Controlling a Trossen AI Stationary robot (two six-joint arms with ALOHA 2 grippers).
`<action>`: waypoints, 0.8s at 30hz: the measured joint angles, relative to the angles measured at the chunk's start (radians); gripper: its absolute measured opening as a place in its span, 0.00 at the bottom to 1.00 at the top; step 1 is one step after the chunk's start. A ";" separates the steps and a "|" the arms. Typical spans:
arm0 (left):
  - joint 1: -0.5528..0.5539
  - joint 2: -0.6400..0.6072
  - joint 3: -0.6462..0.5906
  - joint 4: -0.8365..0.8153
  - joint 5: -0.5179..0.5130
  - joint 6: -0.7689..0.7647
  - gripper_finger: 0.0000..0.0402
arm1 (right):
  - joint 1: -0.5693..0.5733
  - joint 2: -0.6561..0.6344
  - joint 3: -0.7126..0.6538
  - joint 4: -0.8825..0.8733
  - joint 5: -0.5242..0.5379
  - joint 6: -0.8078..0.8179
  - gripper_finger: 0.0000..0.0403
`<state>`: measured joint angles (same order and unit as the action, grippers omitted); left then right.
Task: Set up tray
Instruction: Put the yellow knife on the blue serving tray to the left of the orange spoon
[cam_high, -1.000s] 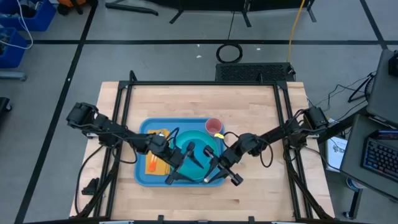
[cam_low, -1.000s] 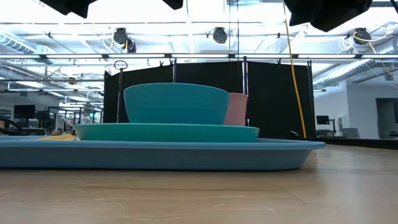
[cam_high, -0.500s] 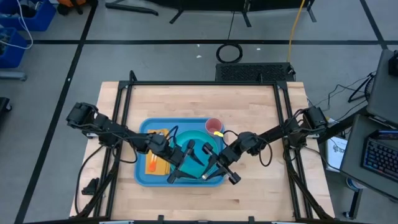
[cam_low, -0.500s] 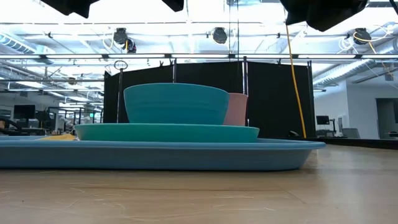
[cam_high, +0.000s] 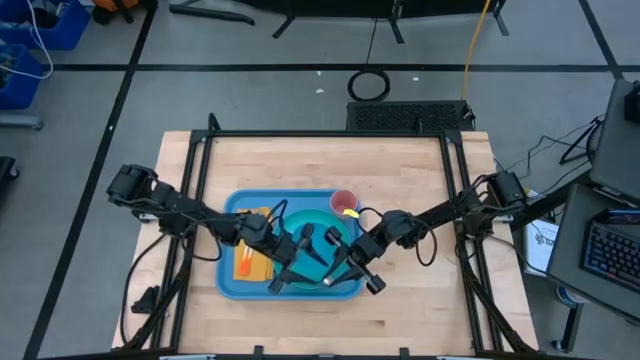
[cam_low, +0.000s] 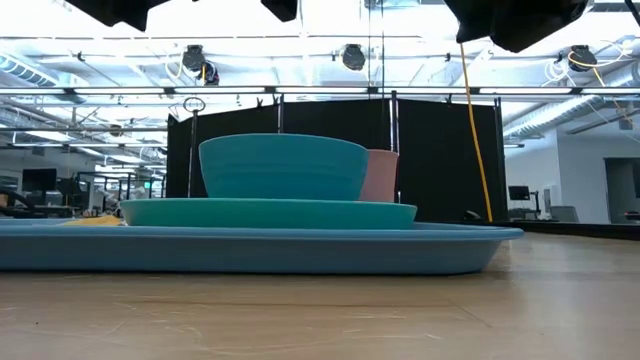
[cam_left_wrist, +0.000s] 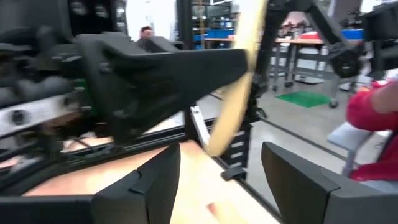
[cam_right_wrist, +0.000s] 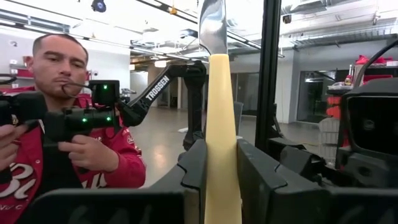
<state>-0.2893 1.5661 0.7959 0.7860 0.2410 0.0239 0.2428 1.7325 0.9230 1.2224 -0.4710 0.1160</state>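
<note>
Tray (cam_high: 232, 283) sat front-centre on table (cam_high: 420, 170), holding plate (cam_low: 268, 212), bowl (cam_low: 283, 167), cup (cam_high: 344, 203), napkin (cam_high: 252, 263). Right gripper (cam_right_wrist: 219, 163) pinched a knife (cam_right_wrist: 219, 124) over tray's front-right edge. Left gripper (cam_left_wrist: 221, 167) spread nearby. Table's back edge stood free.

Light-blue tray (cam_high: 232, 285); teal plate (cam_low: 268, 212) and bowl (cam_low: 283, 167); pink cup (cam_high: 344, 203); orange napkin (cam_high: 250, 262); pale wood counter (cam_high: 420, 180); cream-handled utensil (cam_right_wrist: 221, 143) between dark fingers (cam_right_wrist: 193, 165).

Bright ceiling lights (cam_low: 350, 55) glare white overhead, washing out the room. The left wrist view is smeared with motion blur; the desk (cam_low: 320, 310) up close looks soft.
</note>
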 joint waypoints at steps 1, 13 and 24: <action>0.000 0.000 0.000 -0.002 0.006 0.000 0.56 | 0.000 0.000 0.000 0.000 0.000 0.000 0.12; 0.001 0.000 0.000 0.008 -0.014 0.025 0.44 | -0.001 0.000 0.000 0.003 0.000 -0.024 0.12; 0.011 -0.001 0.000 -0.034 0.049 -0.010 0.40 | -0.006 0.000 0.000 0.001 -0.019 -0.005 0.12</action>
<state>-0.2779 1.5650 0.7956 0.7525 0.2903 0.0139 0.2367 1.7325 0.9226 1.2232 -0.4898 0.1106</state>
